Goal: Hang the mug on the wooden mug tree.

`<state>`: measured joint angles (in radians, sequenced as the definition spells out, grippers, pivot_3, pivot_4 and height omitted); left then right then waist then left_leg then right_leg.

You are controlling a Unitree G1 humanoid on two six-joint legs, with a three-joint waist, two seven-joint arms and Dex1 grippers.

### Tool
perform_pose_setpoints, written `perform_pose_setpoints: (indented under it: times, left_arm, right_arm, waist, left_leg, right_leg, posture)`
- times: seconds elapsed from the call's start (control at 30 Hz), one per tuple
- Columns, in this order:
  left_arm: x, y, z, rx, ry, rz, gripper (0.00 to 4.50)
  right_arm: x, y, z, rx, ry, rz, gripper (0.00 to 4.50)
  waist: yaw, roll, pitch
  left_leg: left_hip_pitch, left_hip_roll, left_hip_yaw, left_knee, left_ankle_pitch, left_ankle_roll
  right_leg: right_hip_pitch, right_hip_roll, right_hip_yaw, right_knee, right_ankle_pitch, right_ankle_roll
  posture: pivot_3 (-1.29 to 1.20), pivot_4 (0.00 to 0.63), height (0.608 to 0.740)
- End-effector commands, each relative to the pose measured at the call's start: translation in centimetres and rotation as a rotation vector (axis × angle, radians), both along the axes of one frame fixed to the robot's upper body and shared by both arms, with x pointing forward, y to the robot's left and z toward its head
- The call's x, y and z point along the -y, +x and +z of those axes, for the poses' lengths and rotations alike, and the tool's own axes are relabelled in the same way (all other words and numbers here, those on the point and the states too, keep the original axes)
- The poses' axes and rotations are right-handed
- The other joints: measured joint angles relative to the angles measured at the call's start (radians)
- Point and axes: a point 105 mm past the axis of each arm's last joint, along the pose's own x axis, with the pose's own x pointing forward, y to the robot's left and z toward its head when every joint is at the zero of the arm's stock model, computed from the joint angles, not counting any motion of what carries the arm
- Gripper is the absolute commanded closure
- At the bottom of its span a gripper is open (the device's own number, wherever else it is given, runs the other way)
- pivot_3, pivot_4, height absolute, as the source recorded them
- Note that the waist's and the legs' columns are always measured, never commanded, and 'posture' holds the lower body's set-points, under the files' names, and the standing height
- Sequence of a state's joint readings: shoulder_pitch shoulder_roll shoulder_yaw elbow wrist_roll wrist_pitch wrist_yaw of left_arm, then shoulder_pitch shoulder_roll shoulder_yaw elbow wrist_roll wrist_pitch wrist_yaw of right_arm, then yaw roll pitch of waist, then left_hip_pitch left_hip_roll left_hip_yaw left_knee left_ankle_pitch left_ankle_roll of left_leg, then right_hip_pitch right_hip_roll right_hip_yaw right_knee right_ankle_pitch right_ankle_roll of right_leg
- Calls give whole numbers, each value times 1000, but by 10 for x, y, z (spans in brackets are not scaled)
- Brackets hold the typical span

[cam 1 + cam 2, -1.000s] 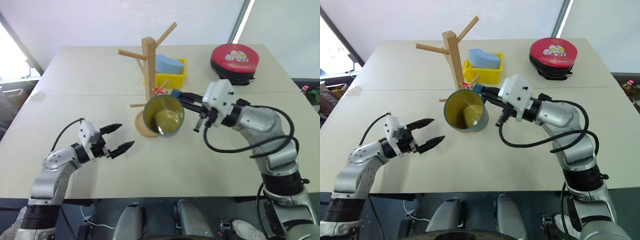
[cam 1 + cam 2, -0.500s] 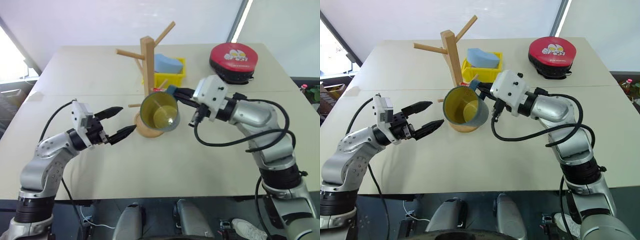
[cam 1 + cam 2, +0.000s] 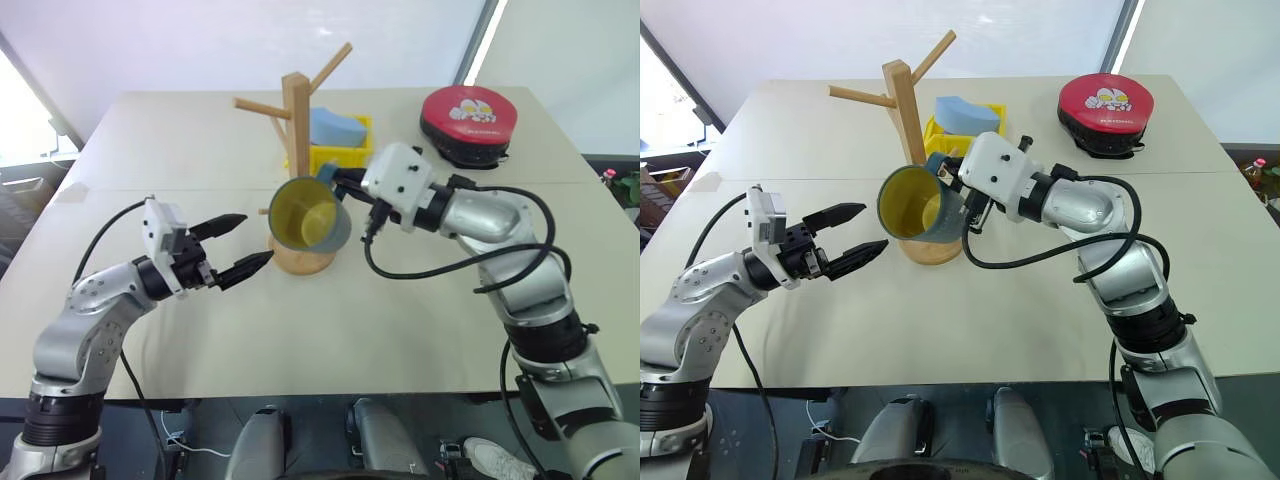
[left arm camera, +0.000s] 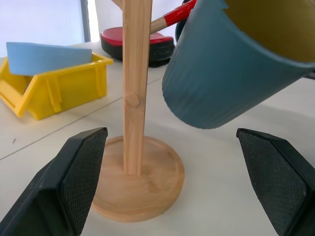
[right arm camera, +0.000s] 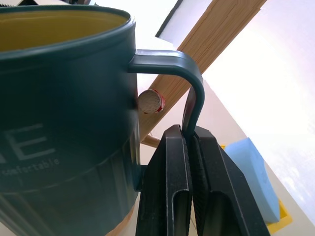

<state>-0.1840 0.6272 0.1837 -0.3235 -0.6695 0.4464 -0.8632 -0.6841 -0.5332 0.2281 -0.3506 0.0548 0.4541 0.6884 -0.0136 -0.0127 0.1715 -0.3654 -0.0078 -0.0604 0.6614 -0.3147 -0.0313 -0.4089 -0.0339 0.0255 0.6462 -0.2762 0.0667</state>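
Right gripper clamped on mug handle, mug carried closer to wooden mug tree (red-tipped peg inside handle loop); left gripper open, empty, raised beside base.

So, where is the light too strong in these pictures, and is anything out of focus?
Right wrist view: background behind the dark teal-blue mug is washed out white; nearby black fingers look soft. Left wrist view: window upper left glares. Left eye view: bright window at the left edge, table evenly lit.

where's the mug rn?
Head views: the mug is mid-table, off the surface, gripped by its handle in the right pincer, against the wooden mug tree.
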Motion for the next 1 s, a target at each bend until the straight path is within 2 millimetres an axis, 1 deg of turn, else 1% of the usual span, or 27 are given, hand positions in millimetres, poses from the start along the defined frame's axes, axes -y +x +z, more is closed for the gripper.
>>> perform_pose_setpoints:
  times: [0.03,0.2,0.3,0.33,0.4,0.5,0.67,0.77,0.8,0.9,1.0]
  left_arm:
    - [3,-4,17,63,-11,-18,0]
    - [3,-4,18,66,-13,-16,0]
    - [3,-4,18,64,-14,-15,0]
    - [3,-4,18,64,-14,-14,0]
    - [2,-4,17,61,-13,-13,0]
    - [0,-4,15,54,-11,-6,0]
    - [-8,-1,12,37,-23,32,0]
    - [-34,13,-4,-1,-12,203,0]
    - [-39,15,-8,-4,-8,239,0]
    - [-73,29,-28,-15,-18,460,0]
    - [-96,36,-44,-34,-51,622,0]
  right_arm:
    - [-3,2,10,45,-8,-23,4475]
    - [-7,4,8,32,-6,-24,4475]
    - [-8,5,13,55,1,-28,3551]
    - [-7,5,15,71,1,-35,3141]
    - [-4,4,17,94,-8,-40,2124]
    - [5,0,20,111,-25,-31,2124]
    - [30,-10,20,86,6,-4,2124]
    - [70,-10,6,-48,168,-68,2124]
    - [78,-11,1,-76,199,-83,2124]
    - [112,-6,-38,-195,383,-208,2124]
    - [130,-5,-74,-266,502,-316,2124]
  waist:
    - [0,0,0]
    - [0,0,0]
    - [0,0,0]
    - [0,0,0]
    - [0,0,0]
    - [2,0,0]
    - [2,0,0]
    - [3,0,0]
    - [4,0,0]
    - [2,-1,0]
    - [0,-1,0]
  left_leg:
    - [0,0,0,0,0,0]
    - [0,0,0,0,0,0]
    - [0,0,0,0,0,0]
    - [0,0,0,0,0,0]
    - [0,0,0,0,0,0]
    - [0,0,0,0,0,0]
    - [-1,0,0,0,0,0]
    - [-1,0,-1,0,0,0]
    - [-1,0,-1,0,0,0]
    - [0,0,-1,1,0,0]
    - [3,0,0,0,0,0]
  right_leg:
    - [0,0,0,0,0,0]
    - [0,0,0,0,0,0]
    - [0,0,0,0,0,0]
    - [0,0,0,0,0,0]
    - [0,0,0,0,0,0]
    - [0,0,0,0,0,0]
    - [0,0,0,-1,0,0]
    - [0,0,0,-1,0,0]
    - [1,0,-1,-1,0,0]
    - [2,0,0,0,0,0]
    - [3,1,0,0,0,0]
  posture:
    - [0,150,740]
    - [0,150,740]
    - [0,150,740]
    - [0,150,740]
    - [0,150,740]
    - [0,150,740]
    - [0,150,740]
    - [0,150,740]
    - [0,150,740]
    - [0,150,740]
    - [0,150,740]
